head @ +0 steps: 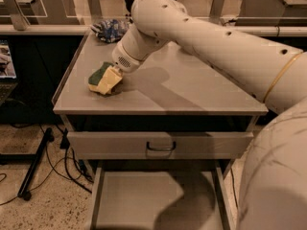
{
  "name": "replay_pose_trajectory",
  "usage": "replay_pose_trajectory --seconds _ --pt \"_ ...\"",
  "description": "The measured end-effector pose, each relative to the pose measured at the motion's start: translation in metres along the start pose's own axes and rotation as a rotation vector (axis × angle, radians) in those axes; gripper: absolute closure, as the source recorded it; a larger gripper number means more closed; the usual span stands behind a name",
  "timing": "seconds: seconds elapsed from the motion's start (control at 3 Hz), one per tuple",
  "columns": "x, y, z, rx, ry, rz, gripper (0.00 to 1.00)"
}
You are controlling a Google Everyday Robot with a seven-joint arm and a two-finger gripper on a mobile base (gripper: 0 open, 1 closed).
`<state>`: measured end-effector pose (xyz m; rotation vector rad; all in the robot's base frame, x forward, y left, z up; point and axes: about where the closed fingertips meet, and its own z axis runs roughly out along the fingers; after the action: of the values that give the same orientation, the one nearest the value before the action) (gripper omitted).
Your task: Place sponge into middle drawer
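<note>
The gripper (116, 71) presses against the sponge (103, 81) on the worktop (192, 92), probably to grasp it; whether it has closed, I cannot tell. The middle drawer (144, 202) stands open below, ready.

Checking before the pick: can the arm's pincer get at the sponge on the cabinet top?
Probably yes. The pincer is right at the sponge on the tabletop, with nothing between them; the snack bag sits well behind, out of the way.
</note>
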<state>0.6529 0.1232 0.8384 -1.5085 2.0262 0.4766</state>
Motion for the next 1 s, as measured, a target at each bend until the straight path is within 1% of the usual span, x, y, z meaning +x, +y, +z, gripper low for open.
replay_pose_trajectory --seconds 0.33,0.67,1.0 --pt "0.0 0.028 -0.03 -0.02 -0.054 -0.067 1.0" --pt "0.026 0.074 -0.068 -0.073 -0.125 -0.131 1.0" --pt "0.066 0.114 -0.095 -0.146 -0.18 -0.168 1.0"
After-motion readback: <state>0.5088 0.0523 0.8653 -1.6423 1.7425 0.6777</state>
